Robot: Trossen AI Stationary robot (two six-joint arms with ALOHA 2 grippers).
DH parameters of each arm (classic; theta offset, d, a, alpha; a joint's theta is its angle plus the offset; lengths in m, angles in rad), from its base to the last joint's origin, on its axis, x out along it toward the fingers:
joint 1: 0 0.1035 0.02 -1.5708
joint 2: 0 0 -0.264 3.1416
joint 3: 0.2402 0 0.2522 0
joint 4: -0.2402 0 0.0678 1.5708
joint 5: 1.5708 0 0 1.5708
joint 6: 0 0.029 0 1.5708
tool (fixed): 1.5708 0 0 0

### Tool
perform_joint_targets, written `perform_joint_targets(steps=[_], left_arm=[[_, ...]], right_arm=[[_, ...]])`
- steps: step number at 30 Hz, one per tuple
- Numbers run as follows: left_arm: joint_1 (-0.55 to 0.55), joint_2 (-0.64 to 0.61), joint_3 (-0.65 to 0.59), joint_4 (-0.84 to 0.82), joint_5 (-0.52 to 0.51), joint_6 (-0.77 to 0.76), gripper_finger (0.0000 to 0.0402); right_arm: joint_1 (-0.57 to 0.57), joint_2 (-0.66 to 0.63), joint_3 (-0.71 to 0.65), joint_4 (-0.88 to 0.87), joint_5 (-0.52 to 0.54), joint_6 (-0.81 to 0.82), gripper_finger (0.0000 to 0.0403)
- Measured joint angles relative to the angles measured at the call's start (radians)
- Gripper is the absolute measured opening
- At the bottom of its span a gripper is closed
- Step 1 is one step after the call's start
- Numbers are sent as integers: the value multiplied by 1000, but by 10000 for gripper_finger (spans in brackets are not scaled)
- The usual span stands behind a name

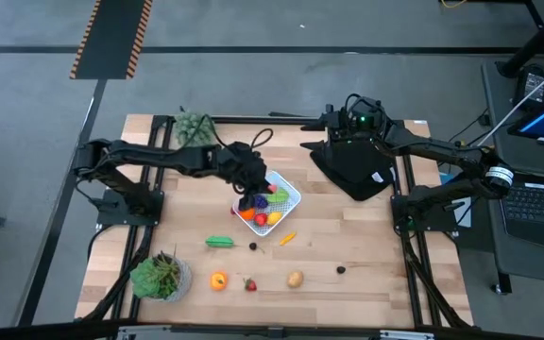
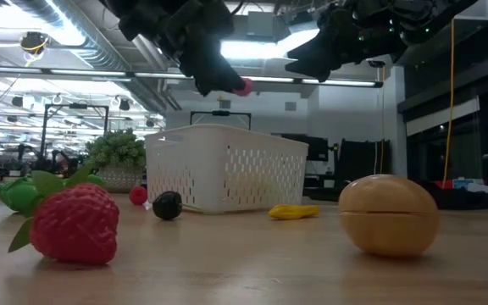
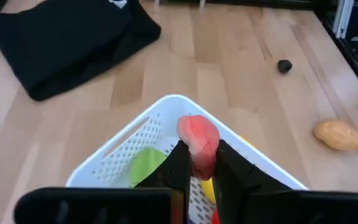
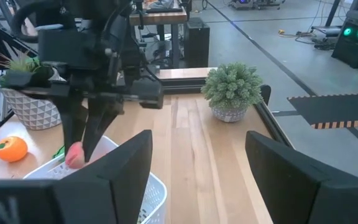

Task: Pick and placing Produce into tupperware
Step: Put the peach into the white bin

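Left wrist view shows the matter best: a small pinkish-red piece of produce (image 3: 198,144) is pinched between the dark fingers of the left tool (image 3: 199,167), directly above the white tupperware (image 3: 124,144), whose far corner sits near the middle of the frame. A yellow-green piece (image 3: 145,168) already lies inside.

In the high view the tupperware (image 1: 289,193) sits at the centre of the table (image 1: 366,255), with several coloured pieces in it, and the left tool (image 1: 251,181) hangs over its upper-left edge. The low view puts the red piece (image 2: 243,86) well above the basket rim, in the upper middle of the frame.

The step in hand looks like the release. To do it well, I would bring the piece lower and a little further inside the walls before spreading the fingers, since a drop from this height could bounce a light toy off the pile or over the rim. Lift straight up afterwards so the fingers do not catch the wall.

Still loose along the lower part of the high view are a green vegetable (image 1: 220,241), an orange fruit (image 1: 218,280), a strawberry (image 1: 249,283) and a tan piece (image 1: 295,279).

The right tool (image 4: 197,168) waits with fingers spread wide, holding nothing, over the black cloth (image 1: 357,165) at upper right.
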Motion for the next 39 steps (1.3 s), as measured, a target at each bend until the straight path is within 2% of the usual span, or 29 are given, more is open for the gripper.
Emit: perform_joint_targets(steps=[15,32,39], left_arm=[[-35,75,23,-66,-75,11,33],[-56,369,375,-453,-103,211,33],[-60,437,407,-538,-106,234,33]], right_arm=[[2,0,0,-2,0,0,259],[2,0,0,-76,0,-3,259],[5,0,0,-103,0,-7,260]])
